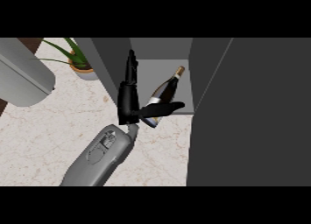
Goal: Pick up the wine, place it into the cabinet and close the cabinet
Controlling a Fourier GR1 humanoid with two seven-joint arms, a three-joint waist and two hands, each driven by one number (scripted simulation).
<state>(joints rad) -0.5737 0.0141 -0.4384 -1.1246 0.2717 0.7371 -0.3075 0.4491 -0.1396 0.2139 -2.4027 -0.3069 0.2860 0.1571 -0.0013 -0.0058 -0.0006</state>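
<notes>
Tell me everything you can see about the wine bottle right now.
The wine bottle is dark glass with a pale label on its body and a gold-capped neck. It leans, neck pointing up and to the right, in the open cabinet, its base near the front edge of the shelf. The hand is at its lower body, thumb across it, fingers straight up alongside.

We find no readable text, brand or number anywhere: the wine bottle (165, 93) carries a label, but its face shows us no legible lettering.
</notes>
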